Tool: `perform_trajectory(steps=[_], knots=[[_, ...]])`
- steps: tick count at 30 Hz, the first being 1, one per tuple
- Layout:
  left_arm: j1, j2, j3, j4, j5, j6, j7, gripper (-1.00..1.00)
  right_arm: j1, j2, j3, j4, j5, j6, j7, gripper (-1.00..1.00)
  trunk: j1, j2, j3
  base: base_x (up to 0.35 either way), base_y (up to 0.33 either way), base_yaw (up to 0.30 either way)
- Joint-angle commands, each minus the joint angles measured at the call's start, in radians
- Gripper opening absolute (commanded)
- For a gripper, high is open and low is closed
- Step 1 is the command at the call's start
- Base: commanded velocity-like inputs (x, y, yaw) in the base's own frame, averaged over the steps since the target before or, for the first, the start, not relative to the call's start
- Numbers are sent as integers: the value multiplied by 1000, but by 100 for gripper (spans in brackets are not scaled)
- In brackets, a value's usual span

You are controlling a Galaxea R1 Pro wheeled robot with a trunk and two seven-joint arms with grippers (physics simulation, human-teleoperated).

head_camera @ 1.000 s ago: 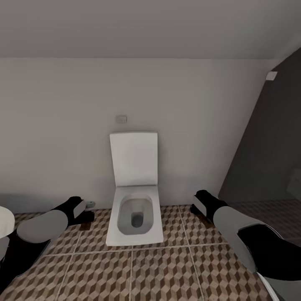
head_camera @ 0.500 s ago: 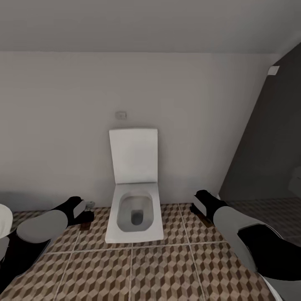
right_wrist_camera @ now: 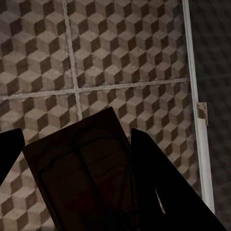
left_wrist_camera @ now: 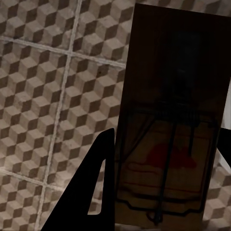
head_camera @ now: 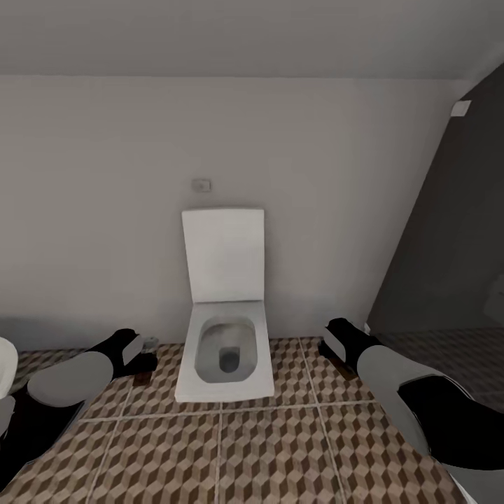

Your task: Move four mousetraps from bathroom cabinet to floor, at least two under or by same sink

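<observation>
The left gripper (left_wrist_camera: 159, 192) was clamped on a mousetrap (left_wrist_camera: 171, 120), a dark brown slab carrying wire parts and a red mark. The right gripper (right_wrist_camera: 77, 168) gripped a second mousetrap (right_wrist_camera: 82, 163). Both hung above the bathroom floor (head_camera: 280, 448). The head view added the toilet (head_camera: 224, 350).

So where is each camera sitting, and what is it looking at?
Head view: on the robot's head, looking forward and down at the toilet and tiled floor; both forearms show.
Left wrist view: by the left gripper, looking down at tiles; dark fingers clamp a mousetrap.
Right wrist view: by the right gripper, looking down at tiles; its fingers clamp a second mousetrap.
All three share the cube-patterned floor.
</observation>
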Motion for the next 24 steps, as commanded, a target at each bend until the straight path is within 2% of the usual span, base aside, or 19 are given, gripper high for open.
perform_trajectory(steps=[1,24], knots=[[-1,0,-4,0,11,3,2,-100,0,0,7,-1,-12,3,-8,-100,4,-8,-4,0,0,0],[-1,0,-4,1,11,2,2,-100,0,0,7,-1,-12,3,-8,-100,92,-169,-76,0,0,0]])
